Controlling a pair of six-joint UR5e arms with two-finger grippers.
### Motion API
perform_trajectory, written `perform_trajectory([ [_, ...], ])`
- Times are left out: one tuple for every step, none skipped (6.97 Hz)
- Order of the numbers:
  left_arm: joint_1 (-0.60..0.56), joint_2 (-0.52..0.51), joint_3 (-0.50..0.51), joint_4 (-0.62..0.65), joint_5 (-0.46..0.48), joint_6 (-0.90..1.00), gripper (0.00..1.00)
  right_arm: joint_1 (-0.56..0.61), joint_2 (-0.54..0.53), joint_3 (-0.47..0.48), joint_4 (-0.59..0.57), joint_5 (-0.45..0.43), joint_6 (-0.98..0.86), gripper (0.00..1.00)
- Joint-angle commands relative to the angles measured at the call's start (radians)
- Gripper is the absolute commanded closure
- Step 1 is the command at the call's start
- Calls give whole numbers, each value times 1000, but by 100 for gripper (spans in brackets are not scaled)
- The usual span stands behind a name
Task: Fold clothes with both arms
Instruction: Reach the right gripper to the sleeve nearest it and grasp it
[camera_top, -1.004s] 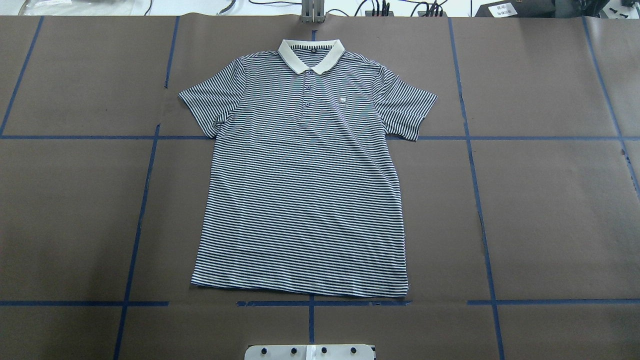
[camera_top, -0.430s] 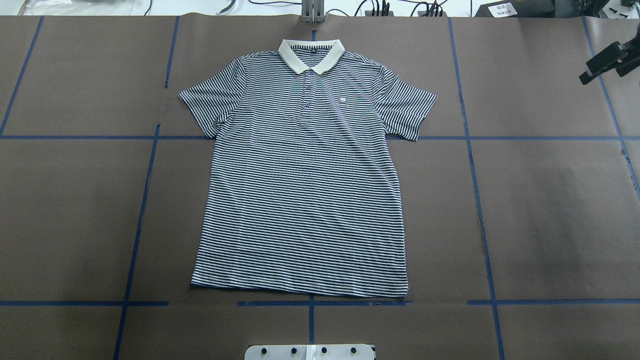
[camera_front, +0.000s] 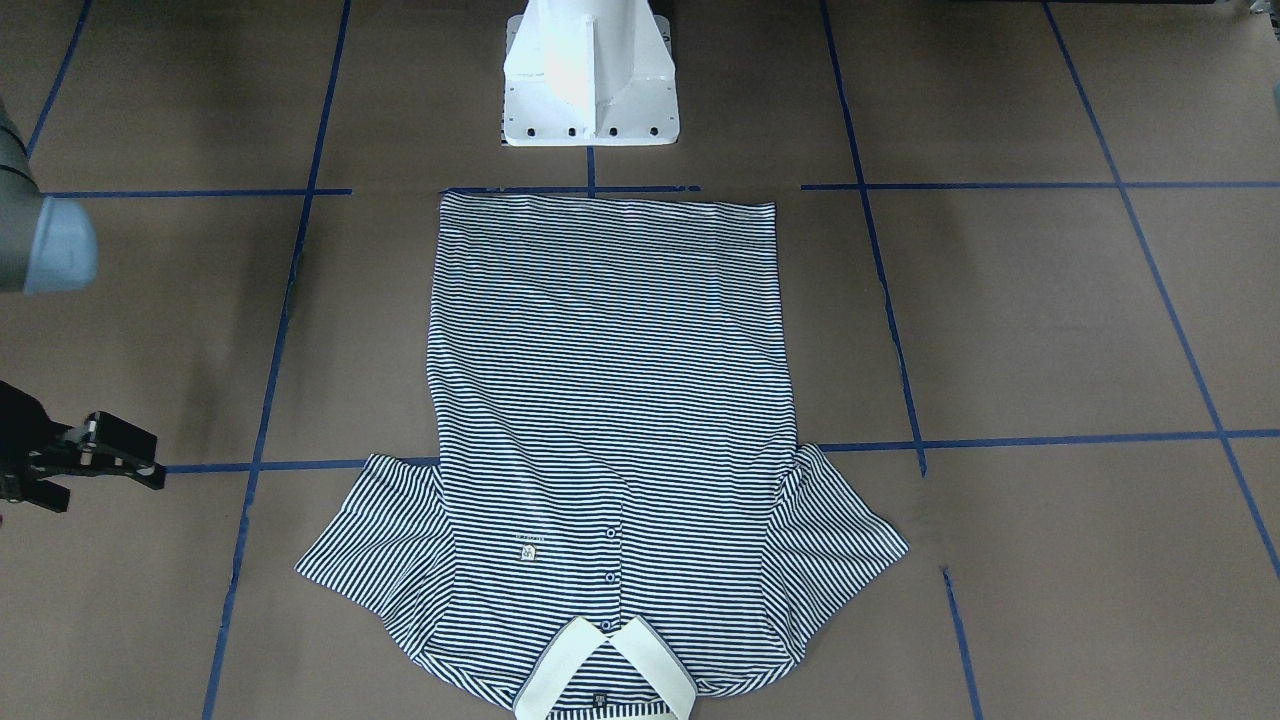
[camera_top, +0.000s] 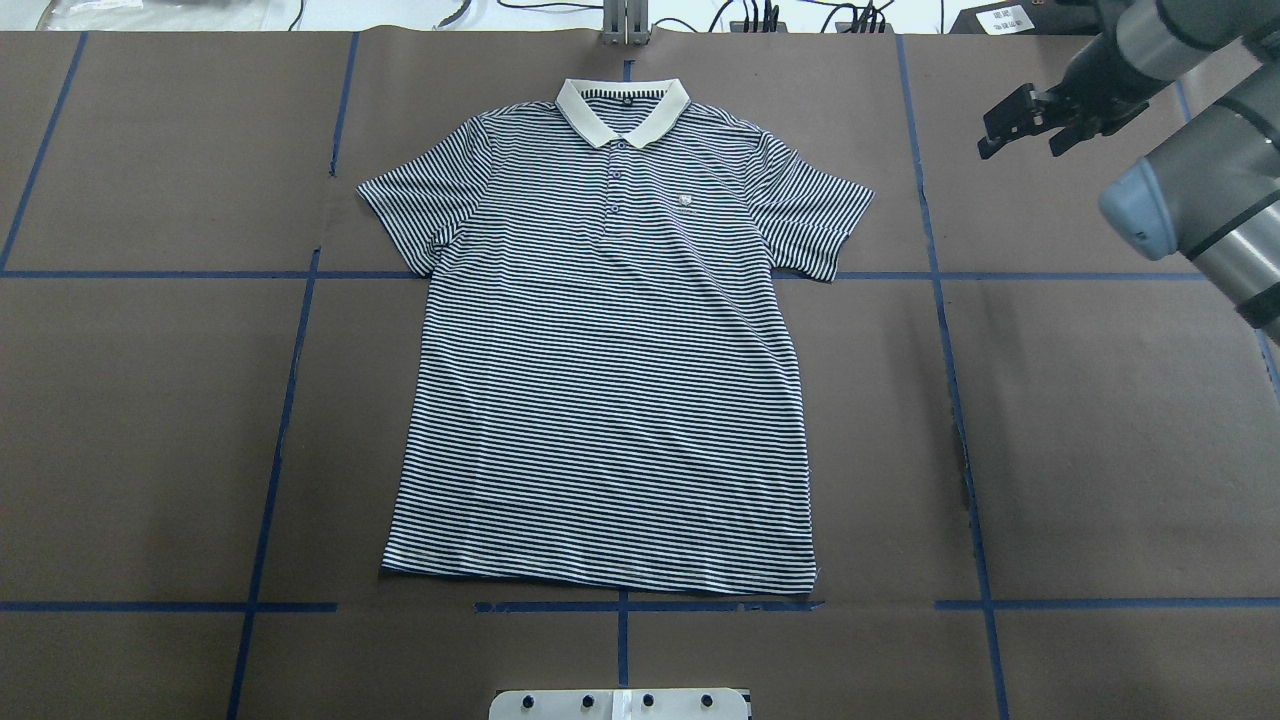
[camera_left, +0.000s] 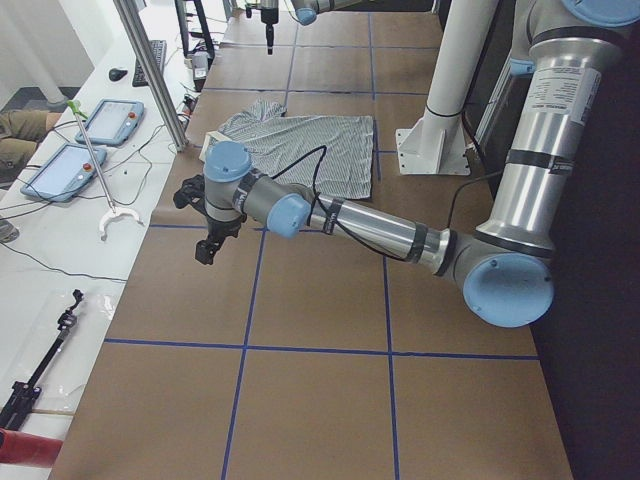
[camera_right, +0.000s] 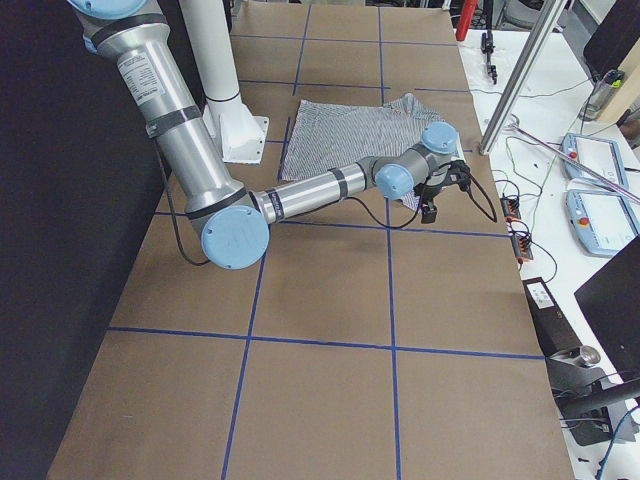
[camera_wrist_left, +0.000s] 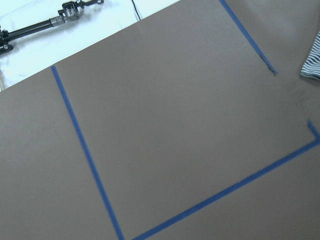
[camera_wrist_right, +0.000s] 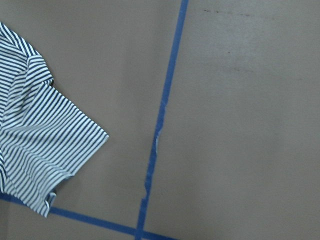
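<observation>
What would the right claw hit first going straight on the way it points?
Right claw seems to point straight down: probably bare brown paper by the blue tape line, clear of the shirt sleeve. Height unclear.

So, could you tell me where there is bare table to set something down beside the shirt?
Both wide brown stretches flanking the polo shirt below its sleeves are bare on the table. The strip between hem and white base plate is narrow. Beyond the sleeve on the robot's right, the right claw hangs overhead.
</observation>
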Motion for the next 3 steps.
perform_trajectory([
  [81, -28, 34, -58, 41, -127, 0, -67, 116, -201, 170, -79, 121, 0],
  [81, -26, 34, -78, 38, -138, 0, -116, 156, -237, 168, -189, 129, 0],
  [81, -26, 31, -78, 38, -145, 0, -153, 164, -246, 170, -225, 147, 0],
])
